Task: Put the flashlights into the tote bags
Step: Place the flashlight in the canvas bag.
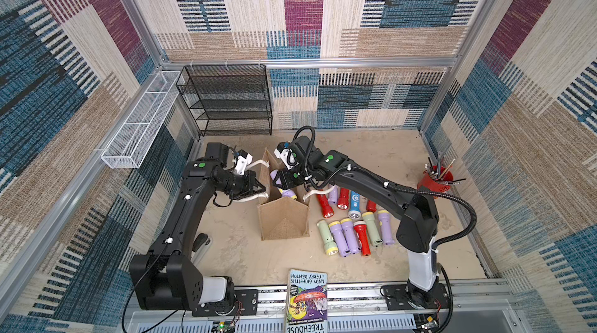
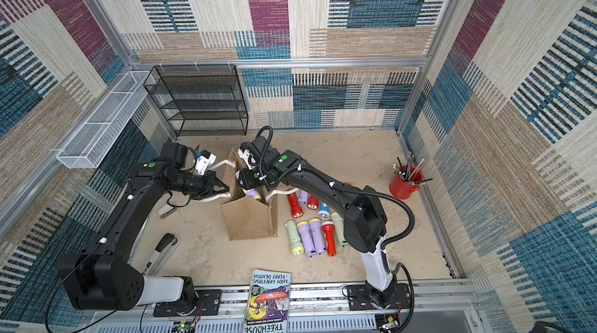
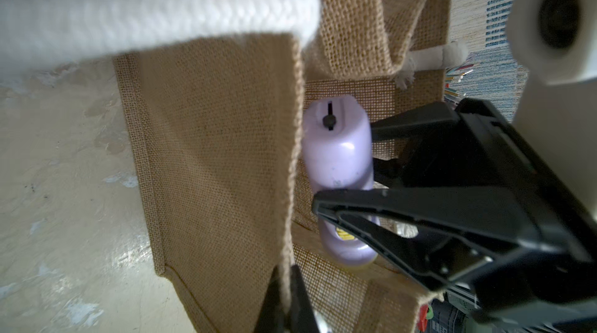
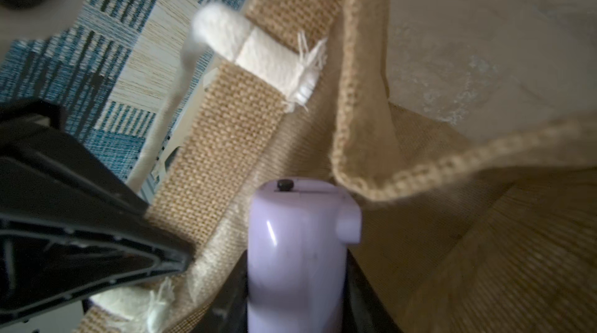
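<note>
Lab cell: carpet walls (image 1: 97, 56), aluminium frame (image 1: 307, 62)

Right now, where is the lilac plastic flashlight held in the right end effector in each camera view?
In a top view: lilac plastic flashlight just left of centre, in the open mouth of the tan burlap tote bag.
In a top view: left of centre, same mouth.
Left wrist: right of centre, behind the bag's rim.
Right wrist: bottom centre.
Shared landmark: the bag's white rope handles.
</note>
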Controlling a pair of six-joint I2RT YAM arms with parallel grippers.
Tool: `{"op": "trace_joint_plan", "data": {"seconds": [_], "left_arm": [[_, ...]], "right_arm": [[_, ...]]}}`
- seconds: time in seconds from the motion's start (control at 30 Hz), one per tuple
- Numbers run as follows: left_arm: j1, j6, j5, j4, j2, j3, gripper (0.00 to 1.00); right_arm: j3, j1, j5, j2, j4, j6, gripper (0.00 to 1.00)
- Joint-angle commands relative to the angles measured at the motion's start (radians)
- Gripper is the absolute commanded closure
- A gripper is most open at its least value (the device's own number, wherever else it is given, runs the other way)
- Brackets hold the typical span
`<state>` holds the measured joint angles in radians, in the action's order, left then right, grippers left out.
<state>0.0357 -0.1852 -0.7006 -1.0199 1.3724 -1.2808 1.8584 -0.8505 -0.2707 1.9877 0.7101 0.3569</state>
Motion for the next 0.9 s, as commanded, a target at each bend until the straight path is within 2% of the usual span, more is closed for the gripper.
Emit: {"op": "trace_joint_plan", "data": {"seconds": [0.0, 0.47, 0.73, 0.87], "left_arm": [[-0.002, -0.014, -0.012, 0.013, 0.002, 0.006, 1.00], [-0.002, -0.011, -0.014, 0.013, 0.013, 0.002, 1.00], [-0.002, -0.007, -0.004, 0.012, 0.018, 0.004, 1.00], [-0.002, -0.007, -0.001, 0.013, 0.022, 0.000, 1.00]], "right_arm": [[-0.004, 0.000, 0.078, 0.022, 0.042, -0.027, 0.79], [-0.037, -0.001, 0.097, 0.174, 0.060, 0.001, 0.77], [-0.055, -0.002, 0.131, 0.223, 0.061, -0.002, 0.64], [-0.040, -0.002, 0.129, 0.227, 0.064, -0.002, 0.53]]}}
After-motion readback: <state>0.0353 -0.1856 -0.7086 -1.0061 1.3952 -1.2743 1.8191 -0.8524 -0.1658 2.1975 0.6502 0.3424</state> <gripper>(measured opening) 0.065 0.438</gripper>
